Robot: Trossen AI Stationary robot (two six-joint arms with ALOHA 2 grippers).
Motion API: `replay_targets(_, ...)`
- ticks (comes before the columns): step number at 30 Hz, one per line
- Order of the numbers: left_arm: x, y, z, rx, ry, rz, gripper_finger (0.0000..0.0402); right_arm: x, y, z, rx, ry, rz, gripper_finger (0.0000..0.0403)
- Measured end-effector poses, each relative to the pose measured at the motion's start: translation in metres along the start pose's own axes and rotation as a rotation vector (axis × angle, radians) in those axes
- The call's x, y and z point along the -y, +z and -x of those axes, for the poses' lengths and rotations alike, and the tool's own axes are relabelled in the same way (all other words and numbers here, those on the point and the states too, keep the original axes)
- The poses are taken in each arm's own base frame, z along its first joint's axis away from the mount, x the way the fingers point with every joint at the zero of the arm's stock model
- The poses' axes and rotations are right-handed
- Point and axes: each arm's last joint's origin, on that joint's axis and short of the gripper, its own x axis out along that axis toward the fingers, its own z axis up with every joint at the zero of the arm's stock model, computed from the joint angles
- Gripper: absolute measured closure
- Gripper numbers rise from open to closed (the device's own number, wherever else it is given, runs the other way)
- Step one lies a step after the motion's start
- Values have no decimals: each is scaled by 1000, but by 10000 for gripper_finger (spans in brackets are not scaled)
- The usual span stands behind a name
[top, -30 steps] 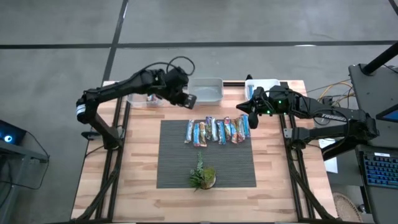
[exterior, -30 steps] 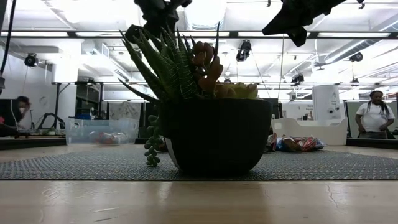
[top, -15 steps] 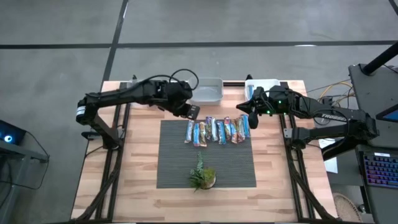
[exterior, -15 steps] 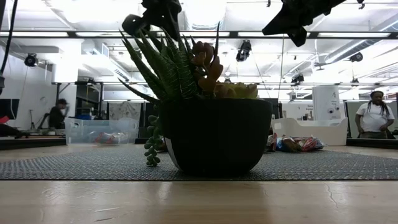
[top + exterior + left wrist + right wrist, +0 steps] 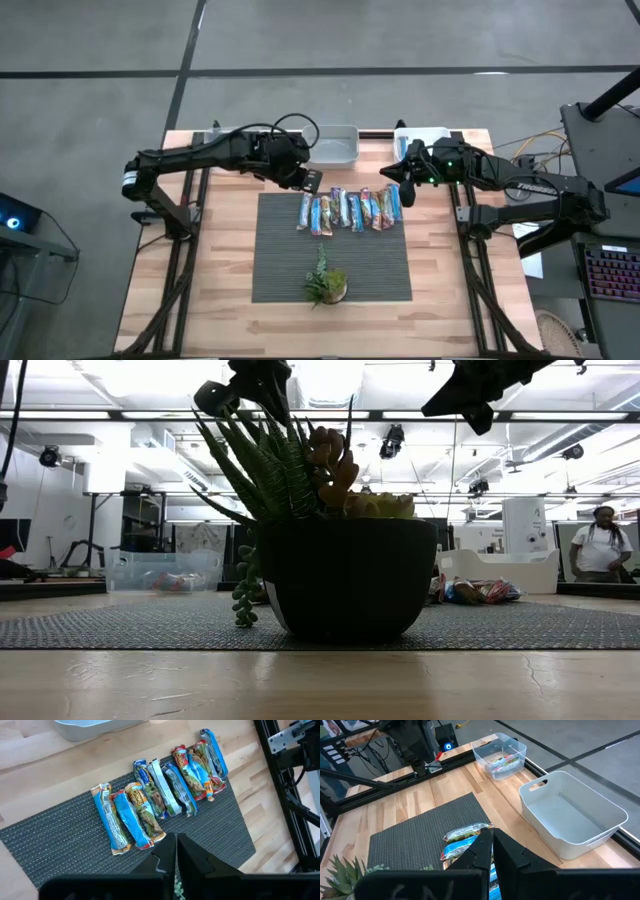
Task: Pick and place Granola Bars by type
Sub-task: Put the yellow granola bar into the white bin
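- Left gripper (image 5: 311, 181) hangs just off the far left corner of the grey mat (image 5: 280, 270), fingers pressed together, nothing between them
- From its wrist camera the two dark fingers (image 5: 165, 855) meet in a thin seam right above the near end of the row
- Granola bars (image 5: 350, 209) lie side by side in a row across the far part of the mat, blue, orange and red wrappers, ends slightly uneven
- In the left wrist view the row (image 5: 160, 795) splits loosely: a few bars at one end lean together, the rest overlap toward the other end
- Right gripper (image 5: 396, 176) hovers beside the right end of the row, also pinched closed and empty
- Its wrist view shows the fingers (image 5: 487, 851) closed over the nearest bars (image 5: 465, 837)
- White bin (image 5: 335, 148) sits at the far edge of the wooden table (image 5: 230, 290); a clear tub (image 5: 500, 754) with some bars inside stands beside it
- Small potted plant (image 5: 325, 285) sits on the near part of the mat, well apart from the bars
- A person (image 5: 602, 545) stands far back in the room
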Motion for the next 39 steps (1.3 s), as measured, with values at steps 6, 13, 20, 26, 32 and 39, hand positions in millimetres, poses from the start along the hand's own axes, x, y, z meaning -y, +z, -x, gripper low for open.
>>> replay_targets(6,-1,-1,-4,-3,5,13,401,0,0,0,0,0,-1,394)
replay_targets(13,-1,-1,-4,-2,5,15,401,0,0,0,0,0,-1,394)
replay_targets(20,-1,-1,-4,-1,6,15,401,0,0,0,0,0,-1,394)
replay_targets(26,-2,-1,-6,8,14,16,401,0,0,0,0,0,-2,394)
replay_targets(32,-6,-5,-15,-6,36,37,401,0,0,0,0,0,-2,394)
replay_targets(39,-10,-8,-22,-18,58,32,401,0,0,0,0,0,-2,394)
